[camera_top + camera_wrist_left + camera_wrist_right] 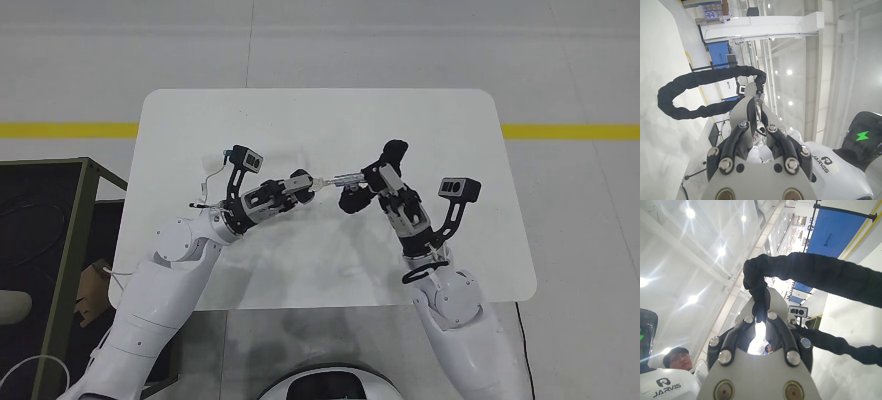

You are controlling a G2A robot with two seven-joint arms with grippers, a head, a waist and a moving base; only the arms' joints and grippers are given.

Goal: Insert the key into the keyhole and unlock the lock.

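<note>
Fingers [770, 117] of the left gripper [758, 105] are pressed together on the flat silver key [758, 110], whose tip meets the metal end of the lock [696, 94], a cable in a black fabric sleeve that bends in a loop; if the tip is inside the keyhole I cannot tell. The right gripper [761, 306] is clenched on the black sleeve of the lock near this same end. In the top view both grippers face each other, very near, over the middle of the white table [300, 120], with key and lock between them.
</note>
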